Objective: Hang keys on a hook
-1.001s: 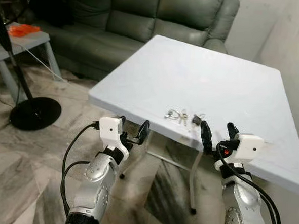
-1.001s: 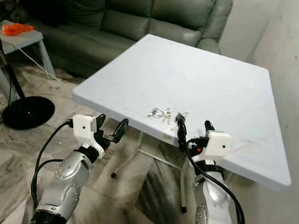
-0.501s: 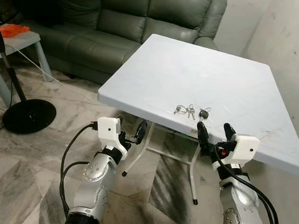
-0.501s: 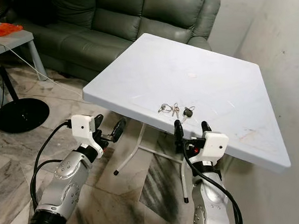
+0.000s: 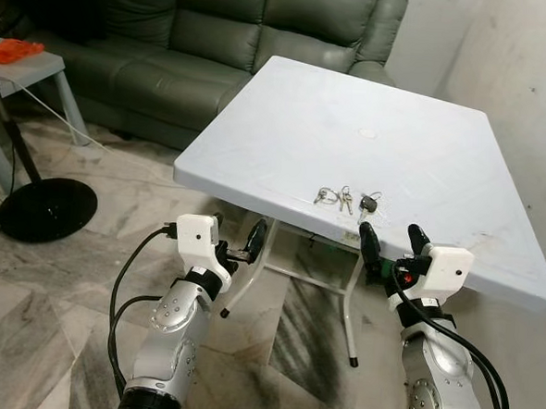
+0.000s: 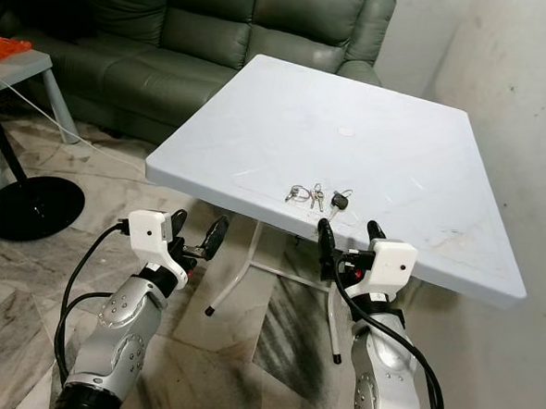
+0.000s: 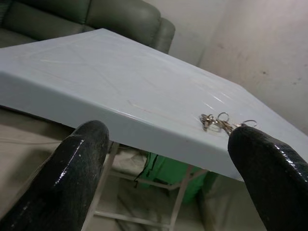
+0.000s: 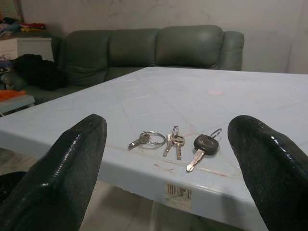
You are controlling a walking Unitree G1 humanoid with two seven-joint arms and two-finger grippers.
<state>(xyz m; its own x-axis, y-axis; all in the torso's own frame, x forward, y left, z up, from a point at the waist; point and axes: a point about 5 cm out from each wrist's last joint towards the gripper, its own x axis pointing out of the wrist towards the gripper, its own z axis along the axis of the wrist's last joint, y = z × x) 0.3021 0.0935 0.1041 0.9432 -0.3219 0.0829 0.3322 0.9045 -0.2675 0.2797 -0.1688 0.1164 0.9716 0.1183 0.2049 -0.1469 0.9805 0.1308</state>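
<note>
**Robot facing keys on a white table**

A bunch of keys (image 5: 346, 200) lies near the front edge of the white table (image 5: 425, 149); the right tool (image 5: 391, 246), fingers apart, hangs just before that edge, facing the keys; the left tool (image 5: 238, 244) (also spread) sits lower, off to the side. Best approach, I judge: lift the right tool over the edge, straddle a ring, close gently.

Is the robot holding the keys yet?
No. Both the left gripper and right gripper are open and empty; the keys lie on the table.
</note>
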